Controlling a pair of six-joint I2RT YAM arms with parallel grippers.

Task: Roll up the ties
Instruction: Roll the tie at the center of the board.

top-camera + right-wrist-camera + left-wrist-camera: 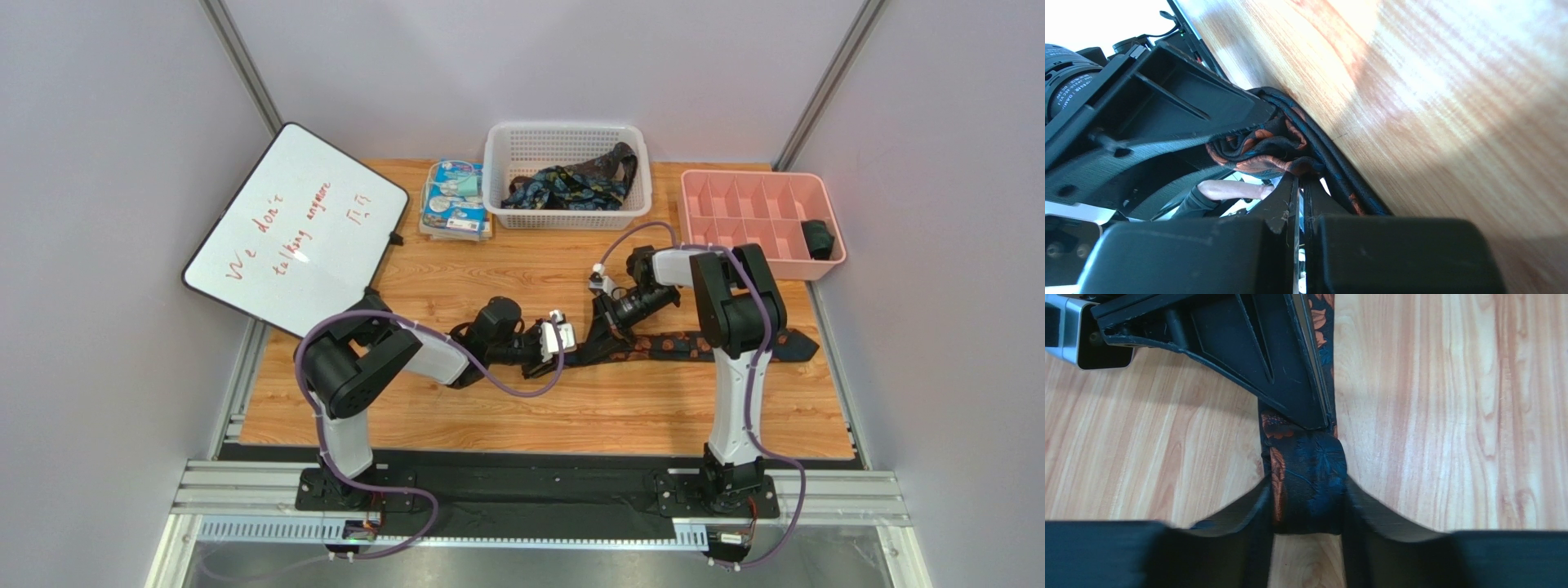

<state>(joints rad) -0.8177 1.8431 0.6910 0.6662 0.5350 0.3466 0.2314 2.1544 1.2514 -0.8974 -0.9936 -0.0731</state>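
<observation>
A dark tie with orange blotches [687, 346] lies stretched across the wooden table. Its left end is wound into a small roll [1309, 478]. My left gripper [1308, 508] has a finger against each side of that roll and holds it. My right gripper [1300, 184] is shut, and its tips rest on the tie right at the roll [1260, 150], seen from the far side. In the top view both grippers, left [567, 349] and right [601, 333], meet at the table's middle. More ties [577, 184] lie heaped in the white basket [564, 135].
A pink divided tray [754, 221] at the back right holds one dark rolled tie [818, 238]. A blue-white packet [454, 199] lies left of the basket. A whiteboard [294, 227] leans over the table's left edge.
</observation>
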